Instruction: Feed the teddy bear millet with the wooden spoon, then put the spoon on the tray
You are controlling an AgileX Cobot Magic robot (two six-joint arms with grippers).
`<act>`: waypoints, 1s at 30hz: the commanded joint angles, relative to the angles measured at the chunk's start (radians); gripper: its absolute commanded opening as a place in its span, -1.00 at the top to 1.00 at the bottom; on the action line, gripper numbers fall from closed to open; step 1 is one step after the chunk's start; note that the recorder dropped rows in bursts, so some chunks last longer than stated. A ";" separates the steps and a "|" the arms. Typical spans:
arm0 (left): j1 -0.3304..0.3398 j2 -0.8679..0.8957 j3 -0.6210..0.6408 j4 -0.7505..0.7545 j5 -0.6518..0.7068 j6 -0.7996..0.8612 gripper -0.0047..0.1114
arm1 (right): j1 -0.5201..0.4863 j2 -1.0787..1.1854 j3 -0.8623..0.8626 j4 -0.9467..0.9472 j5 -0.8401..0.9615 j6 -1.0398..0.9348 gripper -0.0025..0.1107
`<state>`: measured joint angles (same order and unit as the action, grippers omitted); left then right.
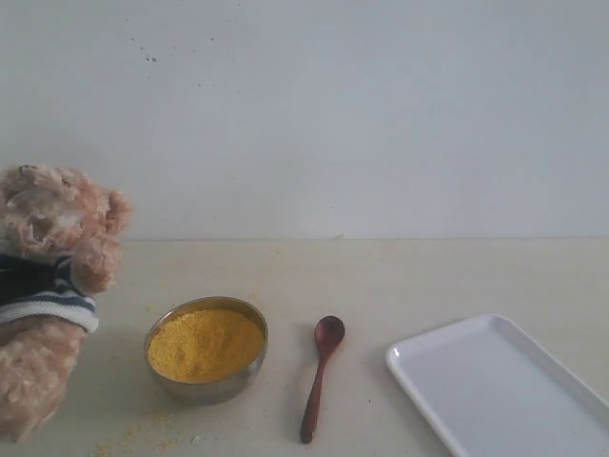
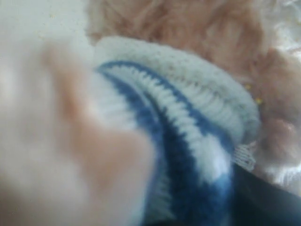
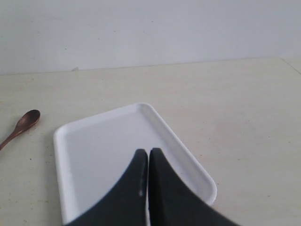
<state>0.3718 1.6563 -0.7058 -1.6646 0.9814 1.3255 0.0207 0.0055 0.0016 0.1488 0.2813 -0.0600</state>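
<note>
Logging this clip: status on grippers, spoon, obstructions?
Right gripper shut, over tray. Left gripper pressed into bear, jaws unseen. Spoon lying untouched beside bowl of millet. Nothing blocking spoon.

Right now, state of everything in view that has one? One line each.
teddy bear: upright, at the left of the exterior view.
steel bowl: upright, heaped with millet; some grains spilled in front.
wooden spoon: lying on the table between bowl and tray, ungripped, empty.
tray: flat on the table, nothing on it in view.
right gripper: shut, empty, above the tray.
left gripper: close to the bear's shirt; jaws unseen.
</note>
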 commanded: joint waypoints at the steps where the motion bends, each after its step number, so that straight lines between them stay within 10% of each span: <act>1: 0.003 -0.005 0.004 -0.076 0.038 0.007 0.85 | 0.000 -0.005 -0.002 0.180 -0.142 0.089 0.96; 17: 0.003 -0.005 0.004 -0.080 0.049 0.065 0.85 | 0.000 -0.005 -0.002 0.761 -0.214 0.546 0.96; 21: 0.003 -0.005 0.004 -0.080 0.049 0.062 0.85 | 0.000 -0.005 -0.002 0.761 -0.441 0.618 0.96; 26: 0.003 -0.005 0.004 -0.080 0.049 0.050 0.85 | 0.000 -0.005 -0.033 0.761 -0.727 1.165 0.96; 30: 0.003 -0.005 0.004 -0.080 0.049 0.050 0.85 | 0.000 0.057 -0.150 0.757 -0.903 1.051 0.96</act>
<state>0.3718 1.6563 -0.7058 -1.7236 0.9998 1.3876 0.0207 0.0153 -0.0766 0.9147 -0.4916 1.0499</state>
